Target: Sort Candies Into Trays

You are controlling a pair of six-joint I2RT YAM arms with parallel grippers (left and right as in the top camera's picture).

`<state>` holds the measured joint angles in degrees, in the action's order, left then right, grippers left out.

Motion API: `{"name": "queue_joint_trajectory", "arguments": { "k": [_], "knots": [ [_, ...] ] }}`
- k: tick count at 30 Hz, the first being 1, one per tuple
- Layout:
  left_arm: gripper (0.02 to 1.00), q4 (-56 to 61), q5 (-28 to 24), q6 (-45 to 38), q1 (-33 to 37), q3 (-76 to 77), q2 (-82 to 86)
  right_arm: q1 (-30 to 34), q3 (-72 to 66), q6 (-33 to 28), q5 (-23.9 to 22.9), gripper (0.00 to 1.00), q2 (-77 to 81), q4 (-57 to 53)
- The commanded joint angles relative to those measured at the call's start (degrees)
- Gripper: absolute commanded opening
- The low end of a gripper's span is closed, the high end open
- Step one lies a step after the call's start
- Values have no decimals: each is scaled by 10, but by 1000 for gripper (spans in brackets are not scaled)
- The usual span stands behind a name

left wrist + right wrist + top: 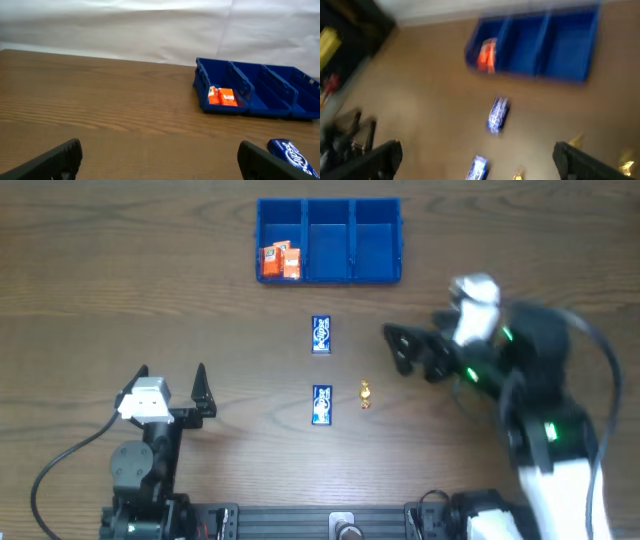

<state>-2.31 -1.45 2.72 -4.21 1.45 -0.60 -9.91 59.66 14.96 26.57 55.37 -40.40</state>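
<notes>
Candies, two blue bars [321, 335] and three gold sweets [365, 394], lay on the counter [150, 280] awaiting the tray [330, 279] (orange ones [280, 262] sat in its left compartment), both arms' jaws apart.

Bare table [120, 280] surrounds the blue bars [321, 335] and gold candies [365, 394]; tray [330, 279] stands beyond.

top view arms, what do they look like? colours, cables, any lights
Both are mostly black. The left arm has a white block at the wrist, and a black cable loops from its base; the left gripper has two pointed black fingers. The right arm has a white wrist part, a white lower segment and green lights; the right gripper is black too.
</notes>
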Motion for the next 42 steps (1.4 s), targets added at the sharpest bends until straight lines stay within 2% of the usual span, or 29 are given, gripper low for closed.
{"name": "queue_joint_trajectory", "arguments": {
  "k": [1,5,10,13,22,24,28,32,33,36,40,42],
  "knots": [
    [998,-21,5,-6,2,-12,3,-142,106,48,-120,998,181,-109],
    [998,-21,5,-6,2,-12,3,-250,111,156,-168,998,317,-147],
    [998,-21,5,-6,2,-12,3,-368,111,273,-197,998,439,-146],
    [998,-21,5,-6,2,-12,3,-389,110,315,-211,998,493,-142],
    [998,-21,5,-6,2,-12,3,-384,108,369,-244,996,555,-118],
    [996,-21,5,-6,2,-12,3,-384,108,377,-253,950,556,-117],
    [998,-21,5,-6,2,-12,3,-383,108,383,-257,776,567,-109],
    [998,-21,5,-6,2,-12,3,-383,108,389,-266,492,569,-109],
    [998,-21,5,-6,2,-12,3,-383,108,389,-266,487,570,-108],
    [996,-21,5,-6,2,-12,3,-383,108,389,-272,308,570,-101],
    [998,-21,5,-6,2,-12,3,-390,108,389,-299,253,553,-85],
    [998,-21,5,-6,2,-12,3,-392,112,387,-342,237,499,-90]
  ]
}}
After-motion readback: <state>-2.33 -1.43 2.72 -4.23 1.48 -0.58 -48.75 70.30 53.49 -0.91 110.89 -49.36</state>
